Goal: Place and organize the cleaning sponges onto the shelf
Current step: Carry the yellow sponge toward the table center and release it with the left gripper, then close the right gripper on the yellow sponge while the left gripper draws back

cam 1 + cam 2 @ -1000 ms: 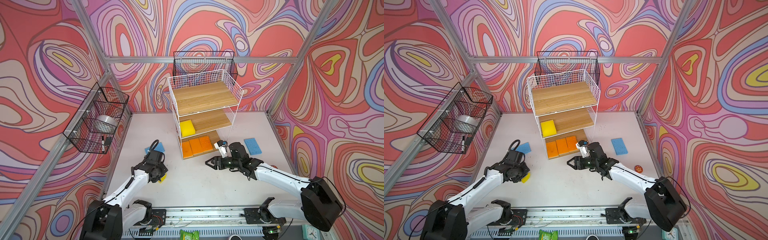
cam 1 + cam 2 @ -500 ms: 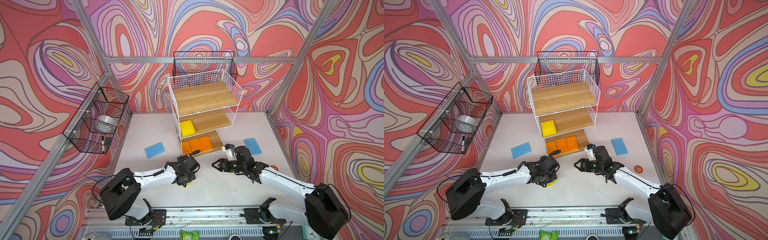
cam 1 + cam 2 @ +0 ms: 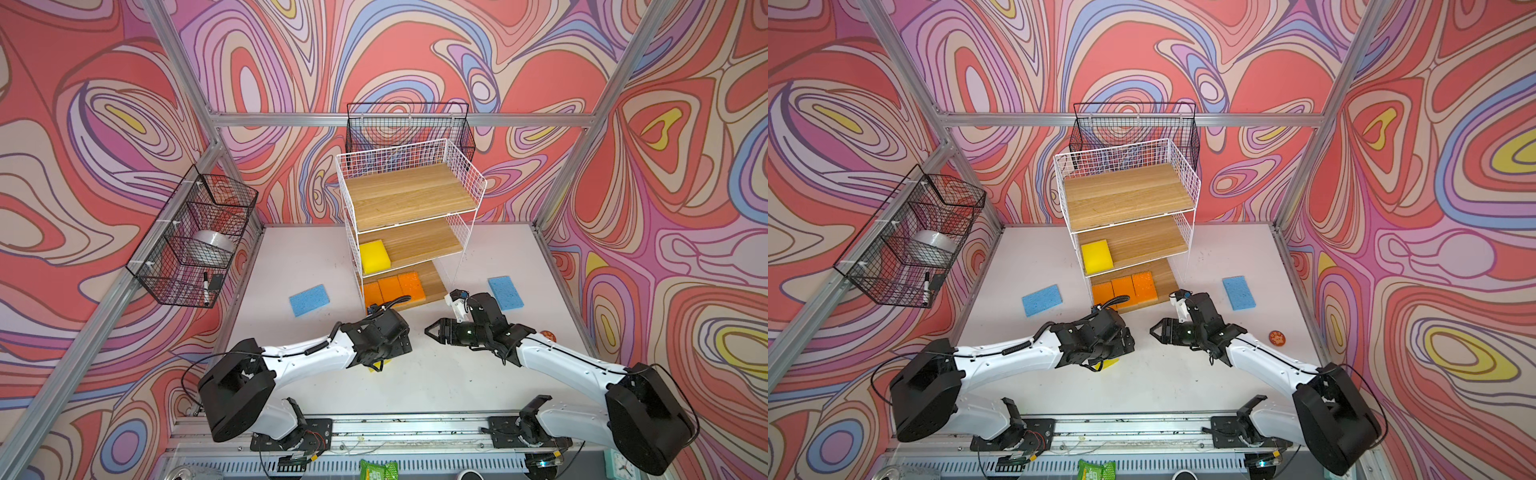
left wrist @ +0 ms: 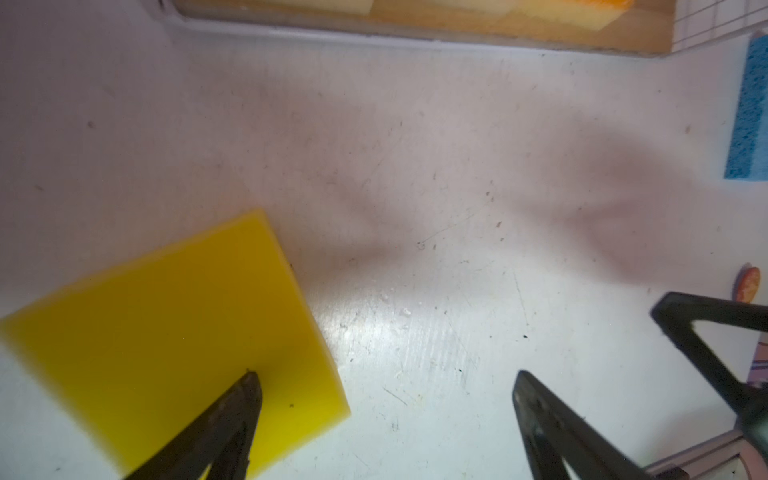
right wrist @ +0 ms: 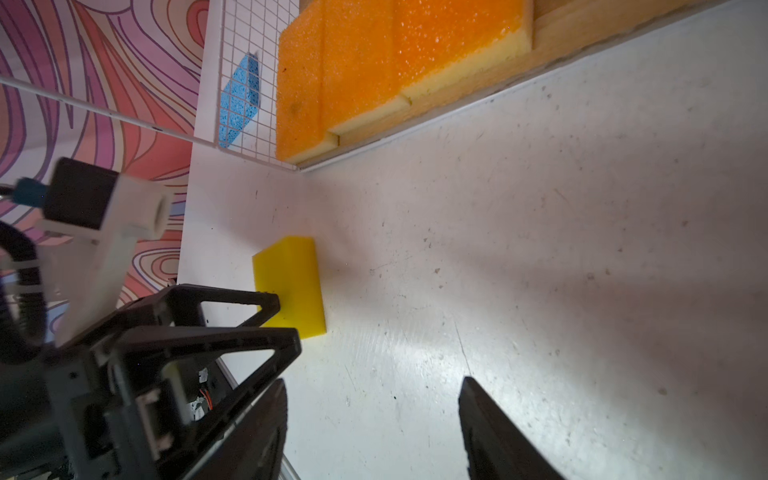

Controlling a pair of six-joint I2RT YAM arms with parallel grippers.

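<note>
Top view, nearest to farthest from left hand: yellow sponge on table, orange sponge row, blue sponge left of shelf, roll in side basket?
1. Thick yellow foam sponge: on the table, partly under the left hand.
2. Row of three orange foam sponges: white wire shelf's bottom board.
3. Thin blue rectangular sponge: table, left of the shelf.
4. Silvery roll: black wire basket on the left wall.

The left white arm with black joints (image 3: pixel 307 357) reaches low from its base toward the middle. Its black wrist (image 3: pixel 374 336) is tilted down, and the left black two-fingered gripper (image 4: pixel 384 384) has its jaws spread wide with nothing between them. The right white arm with black joints (image 3: pixel 569 365) stretches in low from the other side; the right black two-fingered gripper (image 5: pixel 374 384) faces the left one, near but apart, jaws parted and empty.
</note>
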